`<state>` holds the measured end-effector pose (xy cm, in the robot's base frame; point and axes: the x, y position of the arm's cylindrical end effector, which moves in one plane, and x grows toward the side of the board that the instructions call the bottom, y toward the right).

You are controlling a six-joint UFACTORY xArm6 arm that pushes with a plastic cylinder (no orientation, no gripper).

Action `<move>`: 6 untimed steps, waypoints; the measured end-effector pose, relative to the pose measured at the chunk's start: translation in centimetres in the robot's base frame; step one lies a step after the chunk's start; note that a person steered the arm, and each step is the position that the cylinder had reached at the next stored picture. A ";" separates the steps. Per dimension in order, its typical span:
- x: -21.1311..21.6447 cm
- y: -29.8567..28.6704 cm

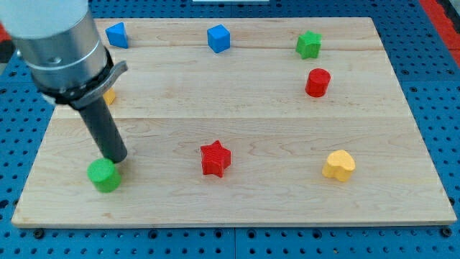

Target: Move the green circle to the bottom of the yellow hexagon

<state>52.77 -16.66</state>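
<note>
The green circle [104, 175] sits near the board's bottom left corner. My tip [115, 158] rests just above and to the right of it, touching or almost touching its upper edge. The yellow hexagon [108, 94] is mostly hidden behind my arm at the view's left, above the green circle; only a small yellow edge shows.
A red star [215, 158] lies at bottom centre, a yellow heart [338, 165] at bottom right, a red cylinder [317, 82] and a green star [309, 44] at top right, and two blue blocks [218, 38] [116, 34] along the top. The wooden board [251, 208] lies on a blue pegboard.
</note>
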 end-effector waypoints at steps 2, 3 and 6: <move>6.4 4.2; 5.4 -2.2; 2.1 -6.4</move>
